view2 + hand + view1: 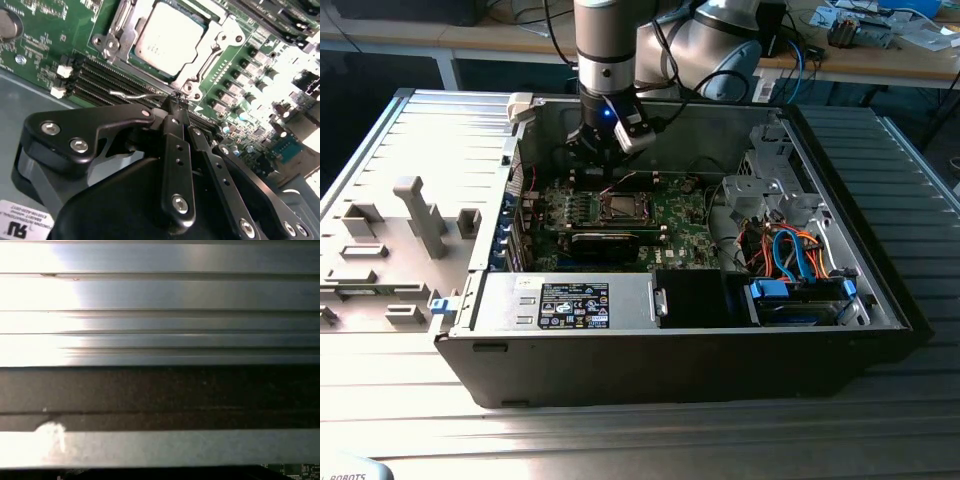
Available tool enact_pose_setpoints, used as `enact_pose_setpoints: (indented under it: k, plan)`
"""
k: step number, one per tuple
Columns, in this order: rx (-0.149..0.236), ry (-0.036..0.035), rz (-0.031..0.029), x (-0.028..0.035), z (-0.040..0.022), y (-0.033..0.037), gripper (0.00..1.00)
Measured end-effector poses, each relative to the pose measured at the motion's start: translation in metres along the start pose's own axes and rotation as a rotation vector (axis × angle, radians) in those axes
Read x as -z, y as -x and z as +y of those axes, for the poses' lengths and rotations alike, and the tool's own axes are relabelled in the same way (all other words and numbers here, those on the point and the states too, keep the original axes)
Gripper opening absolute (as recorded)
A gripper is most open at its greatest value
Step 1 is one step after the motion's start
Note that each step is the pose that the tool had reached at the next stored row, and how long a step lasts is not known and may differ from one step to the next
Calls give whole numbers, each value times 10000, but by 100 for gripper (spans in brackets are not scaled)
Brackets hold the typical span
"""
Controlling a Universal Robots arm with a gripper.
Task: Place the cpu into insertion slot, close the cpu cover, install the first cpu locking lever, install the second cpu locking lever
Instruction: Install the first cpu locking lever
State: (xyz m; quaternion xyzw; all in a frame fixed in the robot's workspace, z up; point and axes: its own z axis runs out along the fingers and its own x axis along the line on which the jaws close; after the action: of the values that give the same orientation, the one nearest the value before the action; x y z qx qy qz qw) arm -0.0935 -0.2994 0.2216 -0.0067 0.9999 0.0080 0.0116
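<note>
Cpu (167, 40) lies silver-grey, framed by the cpu cover (220, 42); fingers (176, 131) clenched on a thin wire lever (132, 94).

cpu cover (220, 42): glare washes out the board to its right in the second wrist view.
gripper (176, 100): body cut off by the picture's edge; fingertips meet over a thin wire lever (132, 94), grip unclear.
insertion slot (620, 207): too small in the exterior view to tell details.
</note>
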Motion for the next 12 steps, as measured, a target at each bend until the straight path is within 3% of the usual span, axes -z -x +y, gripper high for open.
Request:
enact_pose_setpoints:
  k: [3, 12]
  plan:
    - [170, 3, 3, -37, 24, 3, 11]
    - [179, -2, 9, -111, 6, 129, 11]
